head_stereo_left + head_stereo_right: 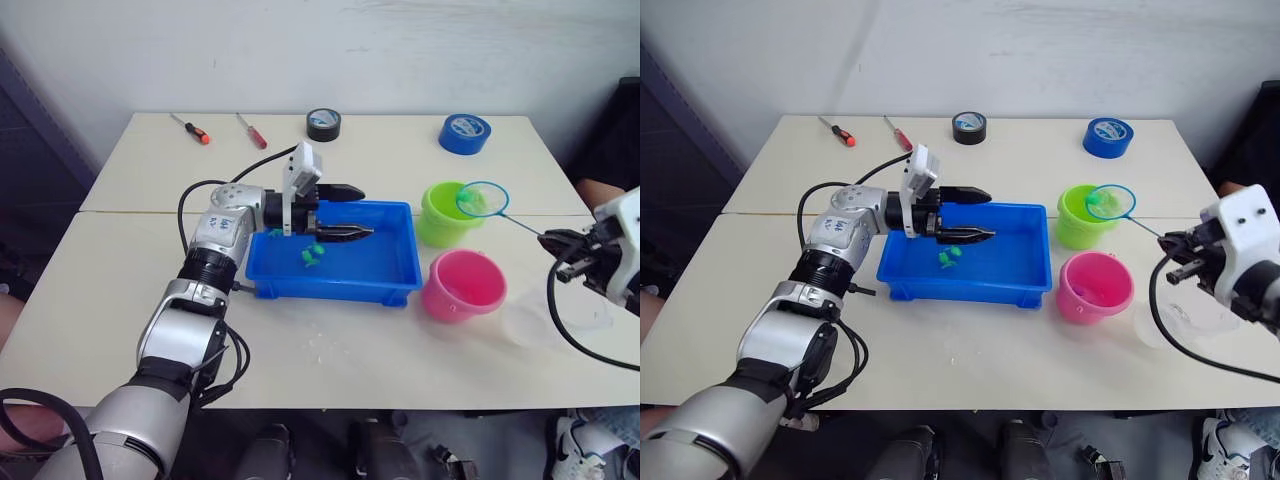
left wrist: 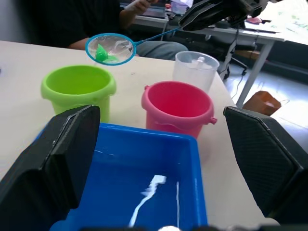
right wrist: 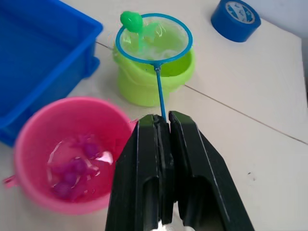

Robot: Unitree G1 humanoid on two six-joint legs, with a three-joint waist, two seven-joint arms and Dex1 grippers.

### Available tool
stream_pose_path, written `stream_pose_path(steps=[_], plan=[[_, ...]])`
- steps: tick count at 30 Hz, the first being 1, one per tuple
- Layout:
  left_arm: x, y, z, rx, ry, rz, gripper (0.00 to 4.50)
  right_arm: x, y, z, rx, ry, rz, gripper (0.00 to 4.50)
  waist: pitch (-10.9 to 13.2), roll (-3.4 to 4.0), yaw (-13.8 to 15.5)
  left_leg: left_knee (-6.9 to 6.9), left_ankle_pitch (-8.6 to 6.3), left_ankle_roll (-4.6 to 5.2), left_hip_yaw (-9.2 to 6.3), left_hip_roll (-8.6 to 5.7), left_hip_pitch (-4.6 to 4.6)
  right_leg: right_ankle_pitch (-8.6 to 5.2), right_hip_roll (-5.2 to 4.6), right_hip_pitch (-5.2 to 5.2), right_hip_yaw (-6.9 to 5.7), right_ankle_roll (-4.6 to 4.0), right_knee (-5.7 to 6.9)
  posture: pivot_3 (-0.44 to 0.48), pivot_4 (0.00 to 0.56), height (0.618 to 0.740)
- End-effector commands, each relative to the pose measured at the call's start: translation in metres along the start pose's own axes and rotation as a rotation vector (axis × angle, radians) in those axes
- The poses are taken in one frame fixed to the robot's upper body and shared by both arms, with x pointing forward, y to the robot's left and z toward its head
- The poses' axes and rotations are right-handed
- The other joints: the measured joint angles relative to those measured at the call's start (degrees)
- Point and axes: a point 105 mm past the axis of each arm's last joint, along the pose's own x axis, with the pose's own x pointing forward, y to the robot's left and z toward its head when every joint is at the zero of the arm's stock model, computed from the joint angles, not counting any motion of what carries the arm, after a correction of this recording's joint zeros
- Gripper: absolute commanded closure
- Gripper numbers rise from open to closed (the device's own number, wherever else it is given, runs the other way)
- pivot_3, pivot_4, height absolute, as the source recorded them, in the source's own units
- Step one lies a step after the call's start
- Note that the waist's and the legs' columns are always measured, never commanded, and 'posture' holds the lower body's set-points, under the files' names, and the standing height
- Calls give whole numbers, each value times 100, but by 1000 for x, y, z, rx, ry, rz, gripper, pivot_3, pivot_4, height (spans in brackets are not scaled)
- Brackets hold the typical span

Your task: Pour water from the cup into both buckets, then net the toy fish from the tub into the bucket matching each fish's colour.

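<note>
The blue tub (image 1: 330, 288) sits mid-table with green toy fish (image 1: 312, 256) lying in it. My left gripper (image 1: 366, 211) hovers open over the tub's far side, with nothing between its fingers. To the right of the tub stand the lime green bucket (image 1: 440, 222) and the pink bucket (image 1: 463, 285); pink fish (image 3: 72, 168) lie in the pink one's water. My right gripper (image 3: 163, 120) is shut on the net's thin handle. The net (image 3: 154, 38) hangs just over the green bucket, a green fish (image 3: 131, 20) at its far rim. The clear cup (image 2: 195, 70) stands right of the pink bucket.
Two screwdrivers (image 1: 190, 128) (image 1: 250, 130), a black tape roll (image 1: 324, 124) and a blue tape roll (image 1: 465, 133) lie along the far side of the table. A seam (image 1: 140, 211) runs across where two tabletops meet. A seated person (image 2: 96, 19) is beyond the table's right end.
</note>
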Motion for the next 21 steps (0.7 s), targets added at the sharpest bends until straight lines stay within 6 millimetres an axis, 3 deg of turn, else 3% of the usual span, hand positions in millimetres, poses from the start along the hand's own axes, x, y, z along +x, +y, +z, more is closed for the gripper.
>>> stream_pose_path(steps=[1, 7, 12, 16, 18, 21], plan=[[-1, 4, 11, 53, -15, 21, 53, 13, -19, 12, -129, -22, -96, 4500, 0, 0, -3, 0, 6, -11, 1, 0, -2, 0, 0, -3, 0, 0, 1, 0, 150, 736], [-6, 5, 9, 63, -12, 41, 53, 33, -26, 17, -646, 8, -134, 4500, 0, 1, -11, 3, 8, -13, 8, -1, -11, 0, 0, -14, 2, 0, 2, 0, 150, 736], [-10, 5, 9, 62, -10, 51, 53, 43, -24, 16, -1142, 18, -104, 4500, 0, 2, -26, 5, 12, -20, 21, -2, -11, 0, 1, -19, 2, 0, 4, 0, 150, 736], [-11, 5, 9, 62, -11, 55, 53, 44, -26, 23, -1440, 4, -111, 4500, 0, 2, -27, 5, 13, -23, 31, 0, -9, 0, 2, -22, 2, 0, 8, 0, 150, 736], [-11, 6, 9, 62, -10, 58, 53, 45, -25, 29, -1514, -27, -116, 4500, 1, 3, -27, 5, 14, -23, 35, -1, -9, 0, 2, -25, 3, 0, 9, 0, 150, 736], [-16, 8, 7, 65, 5, 73, 53, 43, -29, 39, -1438, -65, -142, 4500, 1, 3, -30, 4, 15, -25, 37, 0, -8, 0, 3, -25, 3, 0, 8, 0, 150, 736]])
